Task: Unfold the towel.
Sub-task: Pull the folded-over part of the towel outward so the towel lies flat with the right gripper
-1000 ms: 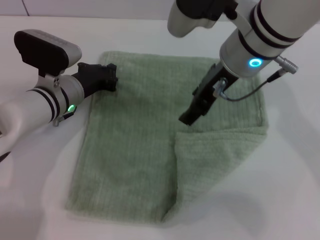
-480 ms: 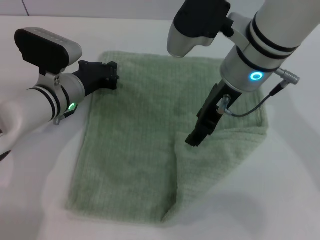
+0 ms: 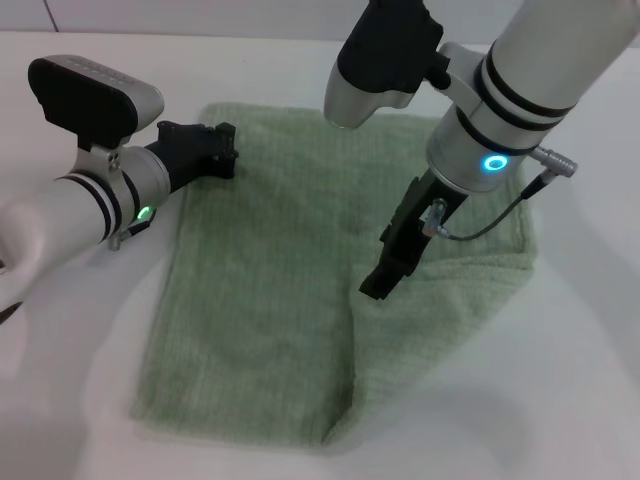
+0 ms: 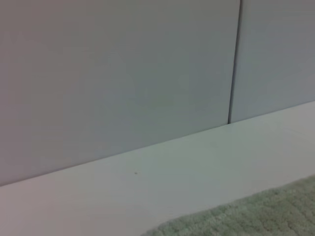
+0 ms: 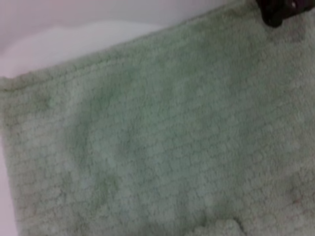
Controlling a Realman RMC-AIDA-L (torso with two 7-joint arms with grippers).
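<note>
The pale green towel (image 3: 270,290) lies flat on the white table in the head view. Its near right part is folded over as a flap (image 3: 430,320) whose corner sits near the towel's middle. My right gripper (image 3: 380,283) points down at that flap corner, at or just above the cloth. My left gripper (image 3: 212,152) rests at the towel's far left corner. The towel (image 5: 162,137) fills the right wrist view, where the left gripper (image 5: 276,11) shows as a dark shape at the cloth's edge. Only a strip of towel (image 4: 256,216) appears in the left wrist view.
The white table (image 3: 580,400) surrounds the towel on all sides. A grey panelled wall (image 4: 123,73) rises behind the table's far edge. A thin cable (image 3: 490,215) hangs from the right wrist over the towel's right side.
My right gripper has dropped and come nearer, from above the towel's middle to the flap's corner. The left arm and the towel have not moved.
</note>
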